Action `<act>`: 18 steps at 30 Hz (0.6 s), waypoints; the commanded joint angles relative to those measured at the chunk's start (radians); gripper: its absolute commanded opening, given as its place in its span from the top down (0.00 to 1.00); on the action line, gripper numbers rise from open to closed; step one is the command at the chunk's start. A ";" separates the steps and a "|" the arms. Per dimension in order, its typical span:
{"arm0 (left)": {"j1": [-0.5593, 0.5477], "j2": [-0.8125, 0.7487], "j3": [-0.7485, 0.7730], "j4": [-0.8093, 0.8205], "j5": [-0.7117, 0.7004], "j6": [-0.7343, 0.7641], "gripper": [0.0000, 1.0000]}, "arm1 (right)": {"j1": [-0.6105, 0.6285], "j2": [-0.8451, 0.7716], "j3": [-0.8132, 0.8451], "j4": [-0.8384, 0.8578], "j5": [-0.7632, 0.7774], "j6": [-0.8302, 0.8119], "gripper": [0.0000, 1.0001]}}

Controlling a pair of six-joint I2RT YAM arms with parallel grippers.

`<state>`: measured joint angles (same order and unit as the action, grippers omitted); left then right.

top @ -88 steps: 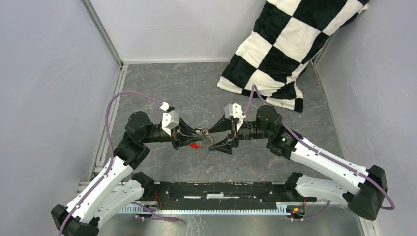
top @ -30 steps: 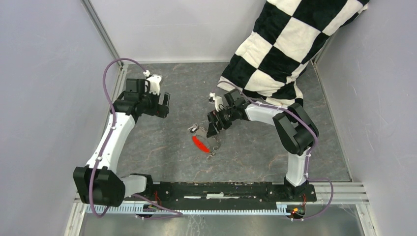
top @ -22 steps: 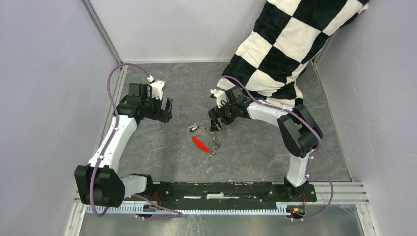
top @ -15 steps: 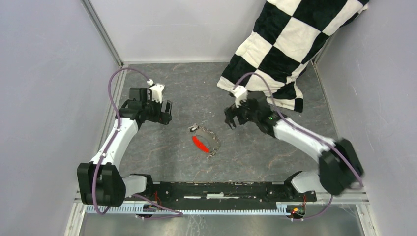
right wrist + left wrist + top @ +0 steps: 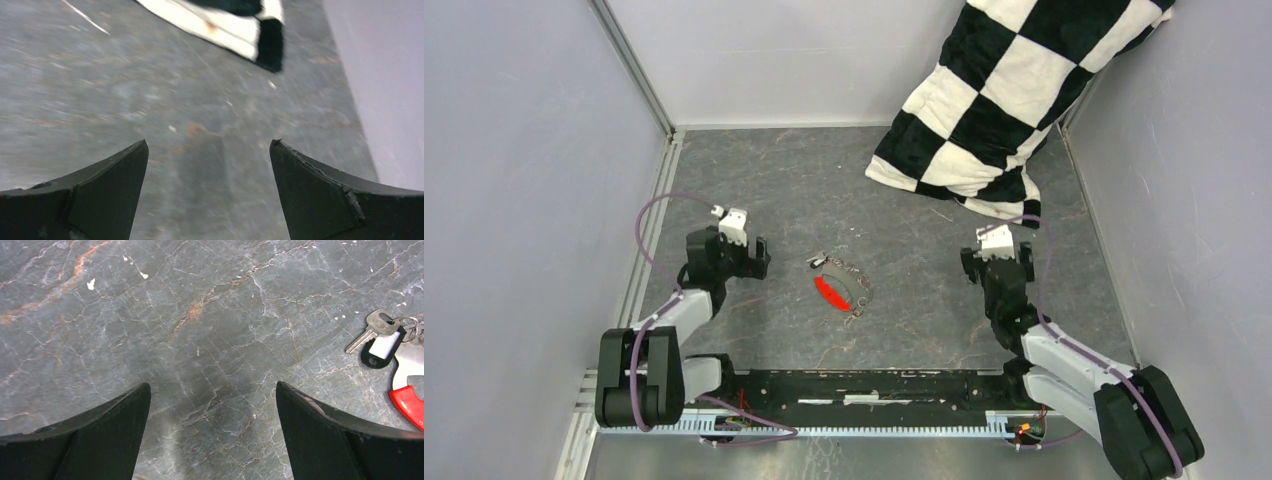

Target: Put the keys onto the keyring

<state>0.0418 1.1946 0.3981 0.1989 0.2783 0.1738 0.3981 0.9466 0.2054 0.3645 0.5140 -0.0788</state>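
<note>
- Keyring (image 5: 829, 292) lies on table (image 5: 774, 190) between both arms; keys (image 5: 375, 329) bunched at its chain, seemingly threaded.
- Left gripper (image 5: 212, 385), right gripper (image 5: 209, 141): both spread wide, empty, well apart from it.
- Step judged: finishing; next move calls for checking attachment.

Grey marbled tabletop (image 5: 754, 180), pale lilac walls (image 5: 514, 150), checkered pillow (image 5: 1014, 90) at back-right.

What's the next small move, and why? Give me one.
Probably pull the left end effector and right end effector back to rest. Both are open, empty and apart from the bunch. The keys lie against the keyring and its black tag, the silver key's head at the ring, so they look joined, though the threading is too small to confirm.
</note>
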 commanded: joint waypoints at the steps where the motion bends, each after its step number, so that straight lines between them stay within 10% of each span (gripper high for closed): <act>1: 0.011 -0.010 -0.157 0.565 0.057 -0.103 0.00 | -0.034 -0.003 -0.133 0.405 0.264 -0.121 0.02; 8: 0.013 0.124 -0.146 0.700 0.049 -0.132 0.00 | -0.120 0.125 -0.249 0.670 0.204 -0.067 0.02; 18: 0.017 0.363 -0.320 1.337 -0.014 -0.165 0.00 | -0.180 0.338 -0.263 0.931 0.117 -0.091 0.02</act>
<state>0.0513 1.4750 0.1112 1.1862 0.2905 0.0631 0.2398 1.2301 0.0132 1.1030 0.6682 -0.1566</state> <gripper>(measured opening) 0.996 0.979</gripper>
